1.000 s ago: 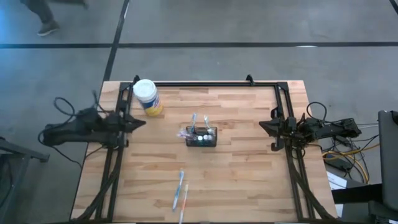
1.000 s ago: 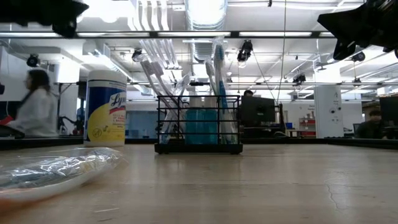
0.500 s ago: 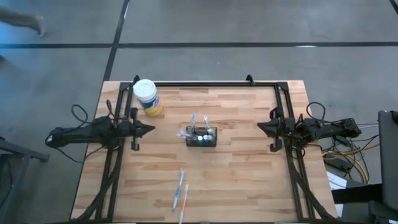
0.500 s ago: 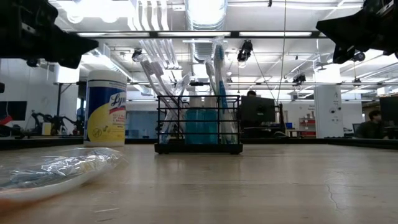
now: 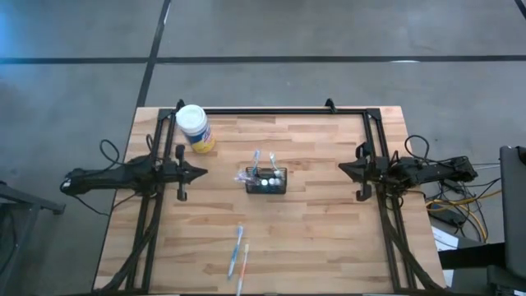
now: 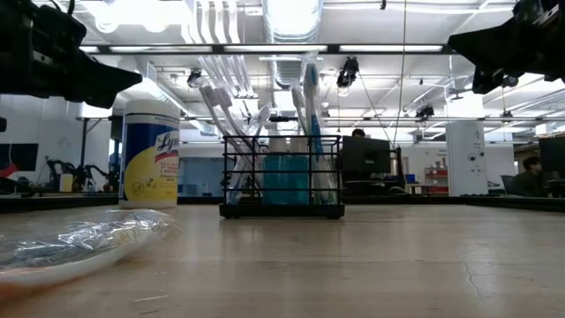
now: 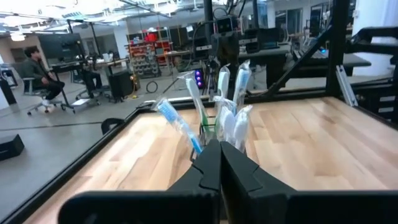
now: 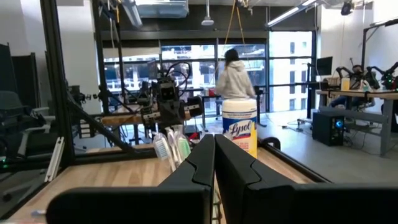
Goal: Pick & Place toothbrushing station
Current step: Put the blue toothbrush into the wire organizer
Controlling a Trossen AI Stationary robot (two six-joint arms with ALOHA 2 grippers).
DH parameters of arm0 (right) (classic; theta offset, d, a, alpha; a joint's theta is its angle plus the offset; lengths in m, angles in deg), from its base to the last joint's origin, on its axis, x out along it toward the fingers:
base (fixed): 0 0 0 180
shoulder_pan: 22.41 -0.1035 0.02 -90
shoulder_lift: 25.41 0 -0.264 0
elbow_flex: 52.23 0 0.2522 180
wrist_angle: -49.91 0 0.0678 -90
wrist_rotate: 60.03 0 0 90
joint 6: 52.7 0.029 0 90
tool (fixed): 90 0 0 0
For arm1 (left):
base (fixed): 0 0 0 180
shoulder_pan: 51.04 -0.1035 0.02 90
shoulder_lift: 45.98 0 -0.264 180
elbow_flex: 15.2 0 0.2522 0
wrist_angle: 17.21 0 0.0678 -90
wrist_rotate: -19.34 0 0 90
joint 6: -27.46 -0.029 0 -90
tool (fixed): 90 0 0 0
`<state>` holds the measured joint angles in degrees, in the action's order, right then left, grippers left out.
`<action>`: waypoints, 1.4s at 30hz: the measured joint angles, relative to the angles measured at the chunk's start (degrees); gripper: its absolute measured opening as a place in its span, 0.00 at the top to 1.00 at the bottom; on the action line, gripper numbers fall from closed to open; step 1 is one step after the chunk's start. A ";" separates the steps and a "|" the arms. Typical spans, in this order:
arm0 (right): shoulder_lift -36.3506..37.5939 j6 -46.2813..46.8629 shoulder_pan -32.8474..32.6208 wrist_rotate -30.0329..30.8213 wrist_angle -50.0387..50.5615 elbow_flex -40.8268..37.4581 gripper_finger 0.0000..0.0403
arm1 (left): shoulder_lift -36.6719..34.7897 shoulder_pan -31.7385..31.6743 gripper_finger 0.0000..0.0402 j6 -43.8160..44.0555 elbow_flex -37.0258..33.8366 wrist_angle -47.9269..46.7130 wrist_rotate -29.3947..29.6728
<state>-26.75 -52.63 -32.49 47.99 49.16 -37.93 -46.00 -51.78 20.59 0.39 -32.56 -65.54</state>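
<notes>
Left hand [image 5: 200, 173]: fingers pressed together, holding nothing, above counter's left side, pointing at holder | right hand [image 5: 345, 168]: fingers together, empty, at right side | counter [image 5: 329, 238]: wood | wipes canister [image 5: 195, 128]: far left corner | toothbrushing station [image 5: 267, 180]: mid-counter, upright, brushes inside | two loose toothbrushes [image 5: 238, 255]: near edge

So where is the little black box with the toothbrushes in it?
In the high view, the toothbrushing station stands mid-table, between both arms, with the yellow canister toward the far left corner.
</notes>
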 joint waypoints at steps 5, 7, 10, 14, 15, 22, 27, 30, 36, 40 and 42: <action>0.00 0.25 0.00 0.00 0.25 0.00 0.98 | 0.00 0.00 0.98 2.66 -0.08 0.12 -0.02; 0.02 0.23 0.00 0.00 0.25 0.00 0.98 | 0.11 0.00 0.97 4.79 -0.15 0.44 -0.07; 0.07 0.05 0.00 0.00 0.25 0.00 0.98 | 1.13 0.11 0.97 6.85 0.30 0.03 -1.62; 0.11 0.01 0.00 0.00 0.23 0.00 0.98 | 5.25 1.18 0.99 7.61 3.80 0.96 -4.55; 0.11 -0.02 0.00 0.00 0.23 0.00 0.98 | 6.90 1.75 0.99 7.86 4.86 1.04 -4.55; 0.11 -0.26 -0.02 -0.01 0.51 0.00 0.98 | 21.27 7.30 0.99 11.37 17.75 -2.40 -1.00; 0.09 -0.45 -0.02 -0.15 0.78 0.00 0.98 | 33.90 12.93 0.99 17.38 28.79 -11.54 0.28; 0.11 -0.52 -0.02 -0.55 0.79 0.00 0.98 | 41.76 17.77 1.00 23.10 34.90 -15.08 5.26; 0.13 -0.63 0.00 -2.01 1.08 0.00 0.98 | 57.54 27.34 0.99 33.87 43.46 -16.19 12.22; 0.15 -0.23 -0.02 -5.85 1.06 0.00 0.98 | 66.36 32.20 0.99 44.36 47.75 -17.12 17.52; 0.15 -0.20 -0.02 -7.25 1.06 0.00 0.98 | 70.62 33.83 0.99 50.81 48.52 -18.99 18.27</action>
<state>-26.60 -52.83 -32.52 40.74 50.22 -37.93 24.62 -17.94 71.40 48.90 -51.56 -47.27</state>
